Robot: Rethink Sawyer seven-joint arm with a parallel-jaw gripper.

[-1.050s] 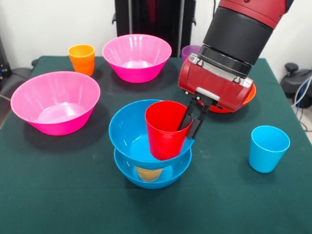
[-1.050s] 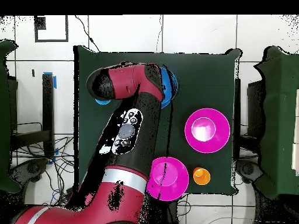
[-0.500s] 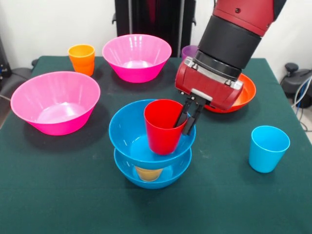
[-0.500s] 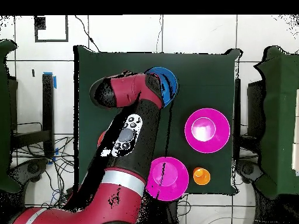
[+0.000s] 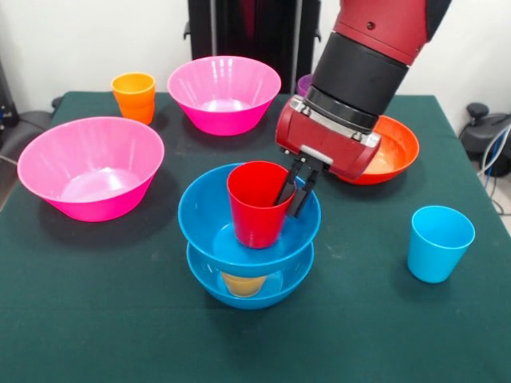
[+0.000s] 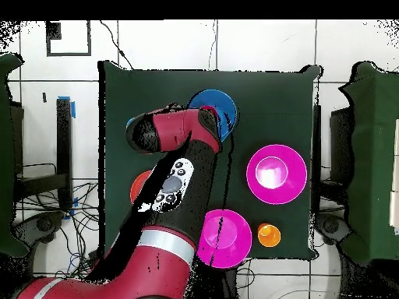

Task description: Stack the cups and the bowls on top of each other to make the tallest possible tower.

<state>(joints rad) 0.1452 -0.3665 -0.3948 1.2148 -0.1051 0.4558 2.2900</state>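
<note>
Green cloth covers the worktop (image 5: 96, 319), which stands on a white tiled floor (image 6: 265, 47). The end effector (image 5: 294, 190) grips the red cup's (image 5: 257, 209) rim — cup inside the upper blue bowl (image 5: 209, 219) of the tower. The overhead view hides that cup under the arm (image 6: 175, 179).

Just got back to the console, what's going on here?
The pincer is shut on the red cup's rim, with the cup in the top blue bowl of a two-bowl stack. A yellowish cup sits between those bowls. The light blue cup and pink bowls wait unstacked.
</note>
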